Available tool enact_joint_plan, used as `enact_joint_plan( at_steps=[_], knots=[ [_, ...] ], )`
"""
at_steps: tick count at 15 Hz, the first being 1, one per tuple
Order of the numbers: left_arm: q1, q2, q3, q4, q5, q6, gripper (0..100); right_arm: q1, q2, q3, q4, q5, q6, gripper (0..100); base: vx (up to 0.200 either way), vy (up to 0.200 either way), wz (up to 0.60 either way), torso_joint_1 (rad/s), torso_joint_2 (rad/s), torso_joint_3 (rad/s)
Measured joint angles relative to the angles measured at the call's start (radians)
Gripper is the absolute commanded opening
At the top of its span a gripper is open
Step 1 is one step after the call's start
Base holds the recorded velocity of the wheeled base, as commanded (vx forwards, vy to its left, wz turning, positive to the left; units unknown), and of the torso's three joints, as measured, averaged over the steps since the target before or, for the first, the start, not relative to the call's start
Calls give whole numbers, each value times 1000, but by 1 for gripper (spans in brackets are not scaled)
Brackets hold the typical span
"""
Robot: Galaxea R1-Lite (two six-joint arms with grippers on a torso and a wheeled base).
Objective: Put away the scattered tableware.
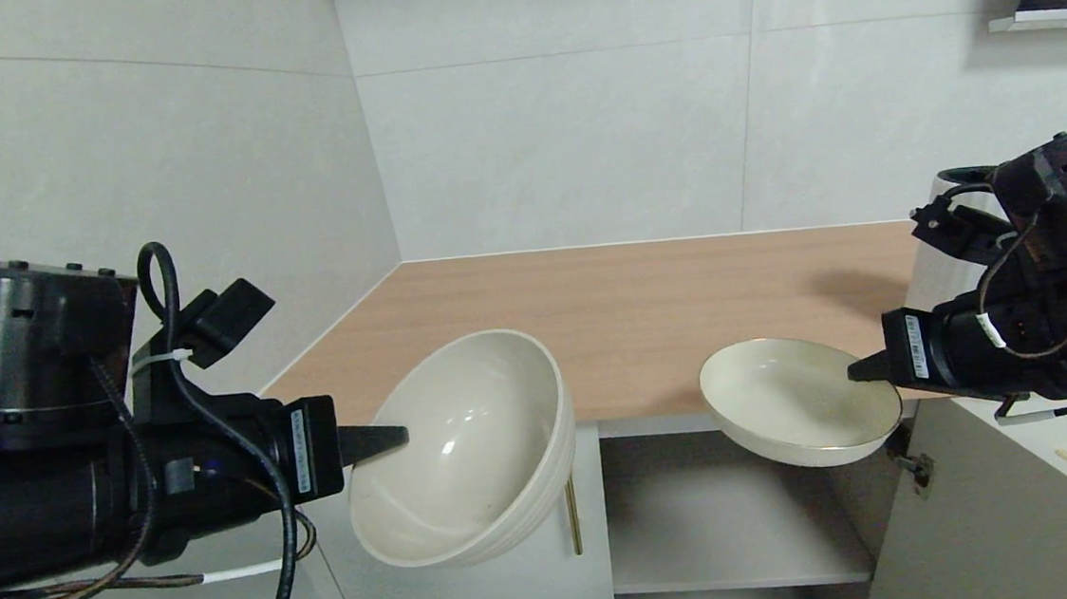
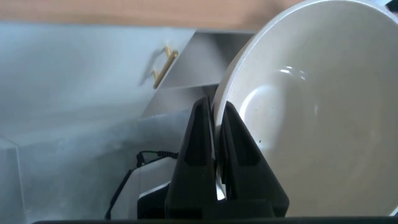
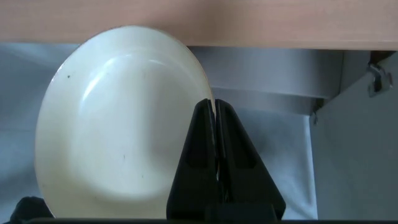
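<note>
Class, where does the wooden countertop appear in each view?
Head view: the countertop spans the middle, behind the bowl and plate.
Left wrist view: a strip of countertop beyond the bowl's rim.
Right wrist view: a strip of countertop beyond the plate.
Shared landmark: the open cupboard beneath it.

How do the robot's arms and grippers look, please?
Both arms are black with thick cylindrical joints; loose black cables loop along them. The left gripper and the right gripper are black wedges tapering to a point, each with a white label behind.
</note>
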State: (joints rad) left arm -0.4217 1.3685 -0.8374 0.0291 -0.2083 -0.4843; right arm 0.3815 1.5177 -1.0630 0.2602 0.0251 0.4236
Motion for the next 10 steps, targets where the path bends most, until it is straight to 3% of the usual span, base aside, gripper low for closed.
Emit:
enact_joint_plan(
  at_steps=[4, 10],
  knots=[
    [0, 5, 1, 0, 0, 1, 0, 0, 11, 5, 1, -1, 0, 0, -200, 0, 0, -4, -2, 6],
    [0, 8, 11, -1, 0, 11, 0, -1, 37, 5, -1, -3, 0, 0, 0, 0, 0, 0, 0, 0]
  ],
)
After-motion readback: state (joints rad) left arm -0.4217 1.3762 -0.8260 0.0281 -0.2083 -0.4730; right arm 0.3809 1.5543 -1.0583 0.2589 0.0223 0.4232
